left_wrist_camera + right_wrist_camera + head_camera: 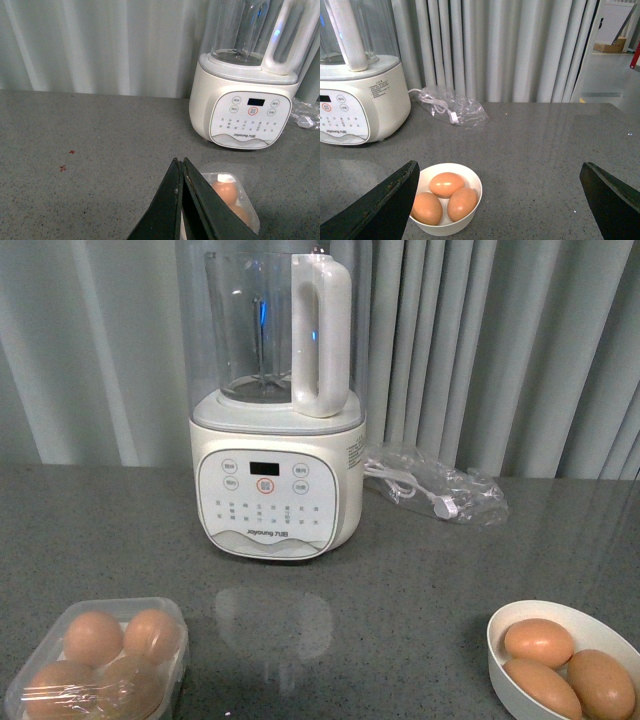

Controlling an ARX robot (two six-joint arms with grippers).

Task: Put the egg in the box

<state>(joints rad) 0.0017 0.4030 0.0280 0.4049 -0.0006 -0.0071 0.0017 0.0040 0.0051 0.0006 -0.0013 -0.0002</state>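
1. Egg: three orange-brown eggs lie in a round white bowl [560,668] on the tabletop [420,580], in front of the blender [277,410] and off to its right as the front camera sees it. The topmost egg [538,642] rests against the two below it.
2. The box [100,660], a clear plastic carton, stands in front of the blender and to its left, on the opposite side from the bowl and well apart from it. All four cups hold eggs; the two nearer ones look hazy, seen through clear plastic.
3. The blender, white with a clear jug and a white handle, stands at the back of the tabletop before the grey curtain [500,340], its control panel facing the cameras.
4. A clear plastic bag [435,485] holding a white cable lies just beside the blender's right side, at the back.
5. The left hand [181,167] hangs above the tabletop in front of the blender, its two dark fingers [167,205] pressed together with nothing between them; the box shows just past them in the left wrist view.
6. The right hand [500,200] hovers near the bowl, its fingers [380,207] spread wide apart and holding nothing; in the right wrist view the bowl lies between them, close by one finger.
7. Two small red specks [67,160] mark the tabletop, well apart from the blender on its left.
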